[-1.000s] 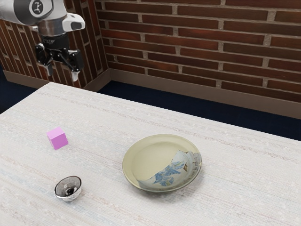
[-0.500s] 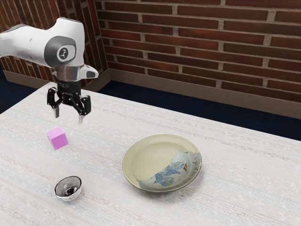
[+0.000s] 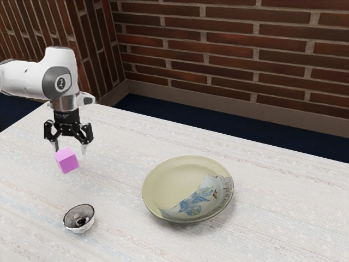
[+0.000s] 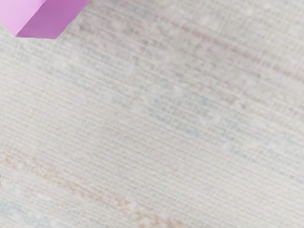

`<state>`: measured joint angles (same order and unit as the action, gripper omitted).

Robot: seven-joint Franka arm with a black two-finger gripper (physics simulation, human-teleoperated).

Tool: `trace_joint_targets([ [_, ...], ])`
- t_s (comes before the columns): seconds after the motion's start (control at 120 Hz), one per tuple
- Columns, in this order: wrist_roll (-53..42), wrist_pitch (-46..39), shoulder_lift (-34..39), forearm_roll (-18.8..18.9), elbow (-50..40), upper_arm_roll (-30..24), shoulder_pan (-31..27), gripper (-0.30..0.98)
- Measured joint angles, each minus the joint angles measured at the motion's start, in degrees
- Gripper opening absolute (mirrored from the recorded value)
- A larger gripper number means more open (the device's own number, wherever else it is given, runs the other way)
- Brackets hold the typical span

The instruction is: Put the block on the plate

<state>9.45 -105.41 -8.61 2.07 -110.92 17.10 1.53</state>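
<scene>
Your pincer (image 3: 70,149) is released—its two fingertips stand apart with nothing gripped between them—and it points down over the table (image 3: 289,218), near the far corner at the exterior view's left. The arm (image 3: 26,79) reaches in across the table's edge on that same side. Just beside the fingertips you have the pink block (image 3: 66,162), resting on the table, set in from the left-hand edge as the exterior view shows it; in that view it overlaps one fingertip. The wrist view gives you part of the block, off to one side of the hand, above the table's woven, faintly striped surface. Farther from the table's far edge than the block lies a small bowl (image 3: 79,219), upright, dark inside. Toward the exterior view's right, well apart from the block, sits the plate (image 3: 170,183)—pale yellow-green, with a ragged-edged white patch and blue leafy patterning on one side, and nothing resting on it. Beyond the table's far edge you see a dark blue floor (image 3: 218,123) and a brick wall (image 3: 218,43).
</scene>
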Motion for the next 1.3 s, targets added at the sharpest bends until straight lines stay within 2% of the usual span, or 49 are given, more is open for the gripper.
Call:
trace_joint_targets([
  [0.1,1.9,-2.6,-1.6,-1.7,0.1,2.1,-0.2,0.69],
  [0.275,5.1,-7.5,-4.5,-7.5,0.4,7.0,-0.3,0.69],
  [0.617,13.8,-15.3,-9.6,-12.1,0.5,10.0,-0.2,0.69],
  [0.8,16.7,-16.8,-14.2,-15.5,4.2,11.0,-1.5,0.69],
  [1.3,19.6,-17.7,-20.9,-17.1,9.7,10.6,-3.7,0.69],
])
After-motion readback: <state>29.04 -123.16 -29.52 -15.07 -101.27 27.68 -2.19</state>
